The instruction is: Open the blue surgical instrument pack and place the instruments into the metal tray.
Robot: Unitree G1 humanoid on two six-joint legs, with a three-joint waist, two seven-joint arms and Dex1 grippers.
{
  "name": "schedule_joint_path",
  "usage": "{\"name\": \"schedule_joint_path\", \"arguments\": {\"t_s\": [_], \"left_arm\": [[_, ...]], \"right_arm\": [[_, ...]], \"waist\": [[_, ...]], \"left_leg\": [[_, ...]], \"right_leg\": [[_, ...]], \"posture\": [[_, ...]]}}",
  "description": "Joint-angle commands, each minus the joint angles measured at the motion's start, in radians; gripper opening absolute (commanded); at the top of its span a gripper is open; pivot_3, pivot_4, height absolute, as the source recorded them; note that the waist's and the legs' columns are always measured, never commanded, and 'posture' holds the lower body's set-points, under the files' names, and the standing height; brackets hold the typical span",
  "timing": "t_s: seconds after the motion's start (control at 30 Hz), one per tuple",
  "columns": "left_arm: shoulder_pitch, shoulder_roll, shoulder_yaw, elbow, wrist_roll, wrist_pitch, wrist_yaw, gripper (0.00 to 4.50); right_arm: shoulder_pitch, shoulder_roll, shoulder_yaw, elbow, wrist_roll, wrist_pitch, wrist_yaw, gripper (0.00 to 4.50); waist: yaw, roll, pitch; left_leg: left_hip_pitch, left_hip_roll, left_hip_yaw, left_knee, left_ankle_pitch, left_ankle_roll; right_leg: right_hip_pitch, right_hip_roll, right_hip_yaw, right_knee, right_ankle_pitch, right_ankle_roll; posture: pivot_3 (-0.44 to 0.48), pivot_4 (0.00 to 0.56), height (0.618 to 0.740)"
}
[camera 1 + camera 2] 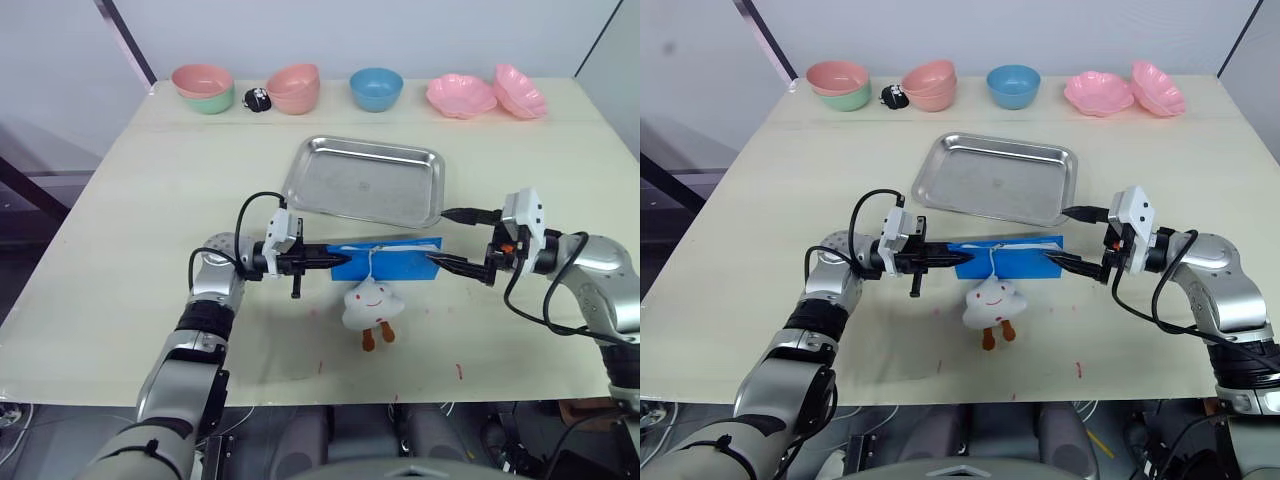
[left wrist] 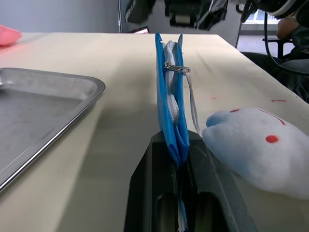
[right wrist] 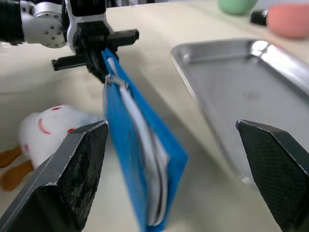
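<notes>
The blue surgical instrument pack (image 1: pixel 385 260) stands on its edge on the counter (image 1: pixel 130 210), just in front of the metal tray (image 1: pixel 365 180). The left hand (image 1: pixel 318 260) pinches one end tight. The right hand (image 1: pixel 462 267) is spread wide at the other end. A white toy (image 1: pixel 370 305) hangs from the pack's zipper. Bowls (image 1: pixel 377 88) line the far edge.

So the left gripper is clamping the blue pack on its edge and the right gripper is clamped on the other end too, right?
Not quite. The left gripper is shut on the blue surgical instrument pack, held on edge, but the right gripper is open, its fingers spread wide either side of the pack's end. The right wrist view shows it.
</notes>
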Motion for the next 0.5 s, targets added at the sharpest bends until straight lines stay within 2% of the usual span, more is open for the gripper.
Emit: {"name": "schedule_joint_path", "arguments": {"t_s": [0.03,0.13,0.2,0.23,0.37,0.43,0.5], "left_arm": [[0.0,0.0,-0.011,0.007,0.011,-0.009,-0.029,0.0],[0.0,0.003,-0.01,0.006,0.011,-0.009,-0.029,0.0],[-0.001,0.004,-0.009,0.007,0.011,-0.009,-0.029,0.0],[-0.001,0.005,-0.009,0.006,0.011,-0.009,-0.029,0.0],[0.0,0.007,-0.009,0.004,0.011,-0.008,-0.03,0.0],[0.0,0.007,-0.009,0.003,0.011,-0.008,-0.03,0.0],[-0.001,0.007,-0.008,0.002,0.011,-0.007,-0.028,0.0]], "right_arm": [[0.006,0.027,0.02,0.022,-0.016,-0.036,0.021,4.43],[-0.002,0.058,0.04,0.034,-0.029,-0.043,0.018,4.43],[-0.014,0.082,0.035,0.038,-0.026,-0.037,0.006,3.91],[-0.02,0.089,0.033,0.037,-0.021,-0.031,0.007,3.58],[-0.034,0.098,0.033,0.04,-0.02,-0.025,0.017,1.74],[-0.037,0.1,0.035,0.043,-0.023,-0.027,0.018,1.04],[-0.04,0.105,0.034,0.044,-0.021,-0.027,0.018,0.08]], "waist": [[-0.001,0.0,0.0],[-0.002,0.0,0.0],[-0.002,0.0,0.0],[-0.002,0.0,0.0],[-0.001,0.0,0.0],[-0.002,0.0,0.0],[-0.002,0.0,0.0]], "left_leg": [[0.0,0.0,0.0,0.0,0.0,0.0],[0.0,0.0,0.0,0.0,0.0,0.0],[0.0,0.0,0.0,0.0,0.0,0.0],[0.0,0.0,0.0,0.0,0.0,0.0],[0.0,0.0,0.0,0.0,0.0,0.0],[0.0,0.0,0.0,0.0,0.0,-0.001],[0.0,0.0,0.0,0.0,0.0,0.0]], "right_leg": [[0.0,0.0,0.0,0.0,0.0,0.0],[0.0,0.0,0.0,0.0,0.0,0.0],[0.0,0.0,0.0,0.0,0.0,0.0],[0.0,0.0,0.0,0.0,0.0,0.0],[0.0,0.0,0.0,0.0,0.0,0.0],[0.0,0.0,0.0,0.0,0.0,0.0],[0.0,0.0,0.0,0.0,0.0,0.0]], "posture": [[0.0,0.15,0.74],[0.0,0.15,0.74],[0.0,0.15,0.74],[0.0,0.15,0.74],[0.0,0.15,0.74],[0.0,0.15,0.74],[0.0,0.15,0.74]]}}
